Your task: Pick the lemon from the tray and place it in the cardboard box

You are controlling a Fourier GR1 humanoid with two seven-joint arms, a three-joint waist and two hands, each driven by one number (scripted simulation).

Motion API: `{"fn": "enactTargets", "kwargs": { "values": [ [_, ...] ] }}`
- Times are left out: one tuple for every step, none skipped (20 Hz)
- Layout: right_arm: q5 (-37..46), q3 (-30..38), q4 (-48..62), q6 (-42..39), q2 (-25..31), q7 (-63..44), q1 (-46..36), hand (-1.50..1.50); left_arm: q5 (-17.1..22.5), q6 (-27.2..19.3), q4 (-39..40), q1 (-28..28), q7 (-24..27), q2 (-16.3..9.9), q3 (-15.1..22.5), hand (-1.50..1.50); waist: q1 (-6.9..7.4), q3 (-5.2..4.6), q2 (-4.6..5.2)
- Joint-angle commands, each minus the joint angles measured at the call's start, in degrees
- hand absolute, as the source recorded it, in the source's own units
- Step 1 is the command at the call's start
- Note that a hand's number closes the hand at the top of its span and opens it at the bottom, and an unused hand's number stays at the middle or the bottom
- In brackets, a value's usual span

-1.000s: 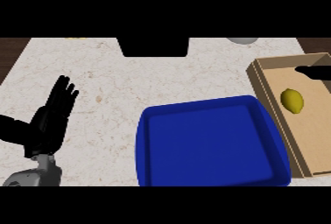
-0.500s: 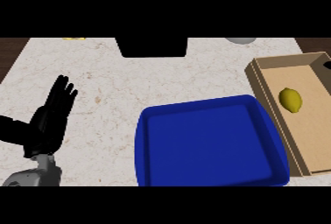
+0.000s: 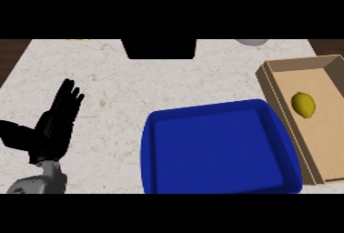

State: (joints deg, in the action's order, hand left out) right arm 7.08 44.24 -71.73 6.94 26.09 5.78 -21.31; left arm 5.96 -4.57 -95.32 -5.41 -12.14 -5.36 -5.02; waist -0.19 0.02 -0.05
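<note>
The yellow lemon (image 3: pixel 304 104) lies inside the cardboard box (image 3: pixel 283 108) at the right of the counter, nothing touching it. The blue tray (image 3: pixel 218 148) beside the box holds nothing. My left hand (image 3: pixel 50 127) rests open at the lower left, fingers pointing up, far from both. My right hand shows nowhere in the head view.
A dark rectangular object stands at the counter's far edge. A grey round object (image 3: pixel 250 42) peeks in at the top right, and a small yellow thing (image 3: pixel 78 40) at the top left. Bare speckled counter (image 3: pixel 134 86) lies between my left hand and the tray.
The dark tip of my right hand, seen at the box's far right corner a second ago, has left the view. Lemon, tray and left hand stay put.
</note>
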Motion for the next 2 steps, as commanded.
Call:
{"fn": "enactTargets", "kwargs": {
  "values": [
    [-3.7, 0.8, -0.4, 0.5, 0.5, 2.6, 4.2, -1.50, -0.2, -0.7, -1.5, -1.0, -3.3, -0.4, 0.0, 0.00, 0.13, -0.01, 0.01],
    [-5.7, 2.6, -3.4, -2.5, 1.1, 1.3, 7.1, -1.50, 0.7, 1.1, -0.9, -0.4, -1.5, -1.9, -1.5, 0.00, -0.06, -0.02, -0.03]
  ]
}}
